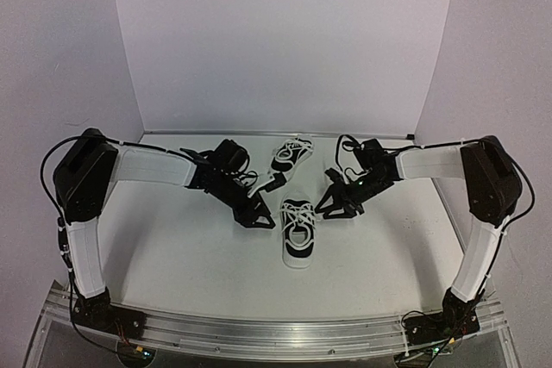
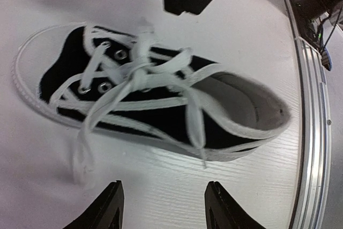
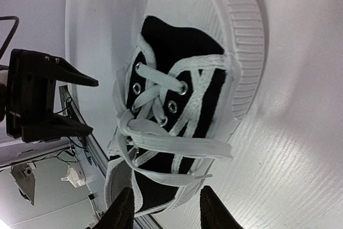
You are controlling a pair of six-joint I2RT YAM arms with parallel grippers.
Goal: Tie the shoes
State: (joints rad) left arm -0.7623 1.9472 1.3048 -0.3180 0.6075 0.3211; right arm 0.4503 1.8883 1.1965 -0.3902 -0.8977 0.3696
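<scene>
Near shoe (image 1: 299,232): upright at bench (image 1: 172,247) centre, heel toward the near edge, laces (image 2: 134,73) trailing.
Left fingers (image 1: 261,220): parted, empty, just left of it.
Right fingers (image 1: 328,207): parted, empty, just right of it.
Far shoe (image 1: 291,154): behind these, near the backdrop (image 1: 285,40).

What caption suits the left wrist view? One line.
Open left claw poised beside a black sneaker with loose white laces.

One shoe (image 1: 299,232) lies in the middle of the worktop (image 1: 172,247), heel toward the near edge. The other shoe (image 1: 291,154) lies behind it, near the back edge. The left end effector (image 1: 263,221) is just left of the nearer shoe, and the right end effector (image 1: 326,207) is just right of it.
</scene>
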